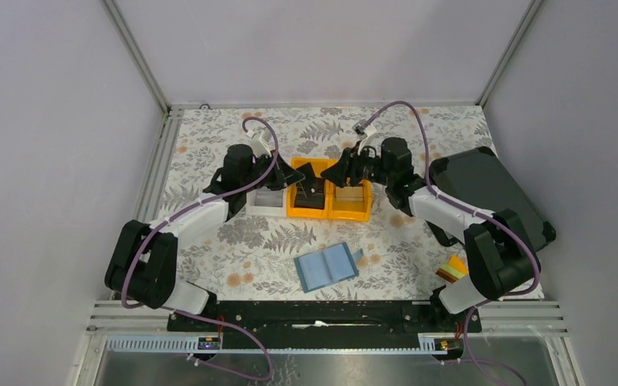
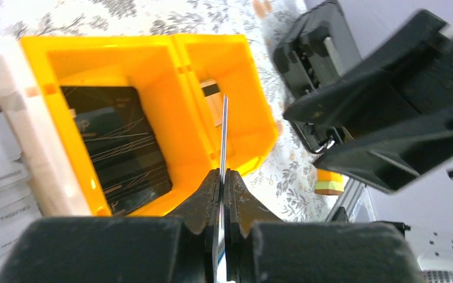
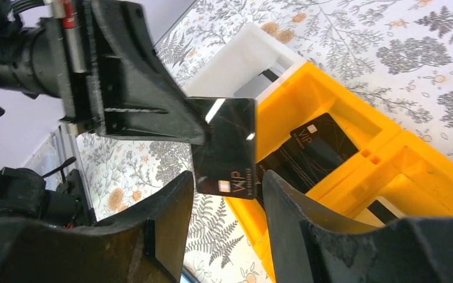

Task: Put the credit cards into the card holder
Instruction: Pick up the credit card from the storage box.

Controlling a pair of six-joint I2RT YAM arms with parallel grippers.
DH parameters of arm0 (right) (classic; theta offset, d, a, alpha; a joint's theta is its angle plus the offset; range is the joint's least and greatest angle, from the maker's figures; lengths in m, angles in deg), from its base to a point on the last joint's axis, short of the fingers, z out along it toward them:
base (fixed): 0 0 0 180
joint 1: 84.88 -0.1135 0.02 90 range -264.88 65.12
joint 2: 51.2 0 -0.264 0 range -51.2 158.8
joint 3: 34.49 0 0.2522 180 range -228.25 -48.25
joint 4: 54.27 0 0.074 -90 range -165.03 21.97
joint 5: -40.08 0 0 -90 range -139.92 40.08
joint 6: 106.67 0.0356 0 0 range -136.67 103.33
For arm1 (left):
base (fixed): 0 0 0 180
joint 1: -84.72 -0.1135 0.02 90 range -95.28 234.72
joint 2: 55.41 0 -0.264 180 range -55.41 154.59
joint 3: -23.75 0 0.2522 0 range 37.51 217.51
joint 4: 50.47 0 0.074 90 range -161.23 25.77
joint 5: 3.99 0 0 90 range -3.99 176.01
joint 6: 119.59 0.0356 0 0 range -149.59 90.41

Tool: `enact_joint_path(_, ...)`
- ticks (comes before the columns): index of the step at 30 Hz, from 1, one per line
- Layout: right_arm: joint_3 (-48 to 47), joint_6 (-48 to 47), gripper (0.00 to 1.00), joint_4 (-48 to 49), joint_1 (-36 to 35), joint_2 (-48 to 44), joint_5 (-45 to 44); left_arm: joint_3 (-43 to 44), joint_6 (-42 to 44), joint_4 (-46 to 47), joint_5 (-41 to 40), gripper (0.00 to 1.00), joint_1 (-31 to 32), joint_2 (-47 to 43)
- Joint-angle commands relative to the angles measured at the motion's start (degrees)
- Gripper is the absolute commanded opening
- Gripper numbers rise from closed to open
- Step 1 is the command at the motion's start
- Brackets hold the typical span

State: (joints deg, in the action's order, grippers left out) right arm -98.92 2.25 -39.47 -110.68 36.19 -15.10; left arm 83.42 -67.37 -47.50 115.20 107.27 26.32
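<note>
Above the orange bins (image 1: 346, 211), one dark credit card (image 3: 227, 147) hung edge-on in my left pincer (image 2: 223, 174), whose jaws were pressed together on the card's end. My right pincer (image 3: 227, 180) had its jaws apart, both fingers a little way off from that card, not closed on it. Below, other dark cards (image 2: 118, 147) lay flat in the orange bin next to the white bin (image 3: 242, 53), which held pale cards (image 2: 0, 183). The teal card holder (image 1: 327, 266) lay open on the fern-patterned tabletop (image 1: 249, 241), well apart from the bins and nearer my bases. A black hard case (image 1: 483, 189) sat to my right.
</note>
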Motion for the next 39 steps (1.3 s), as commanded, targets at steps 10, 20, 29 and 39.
enact_joint_path(10,-4.7,-10.6,0.66,-5.5,-12.2,6.9,-19.2,2.6,-6.1,-0.7,-4.5,0.0,-1.1,4.9)
enact_joint_path(20,-8.5,-13.4,0.73,-10.1,-12.2,10.7,-18.7,2.3,-5.1,-1.6,-3.8,0.0,-1.6,4.2)
enact_joint_path(29,-12.2,-13.6,0.69,-13.3,-12.2,14.1,-15.2,2.2,-5.1,-1.8,-3.6,0.0,-1.9,3.4)
enact_joint_path(39,-13.0,-13.7,0.67,-14.7,-12.1,15.1,-14.1,1.9,-4.9,-2.0,-3.7,0.0,-2.1,2.7)
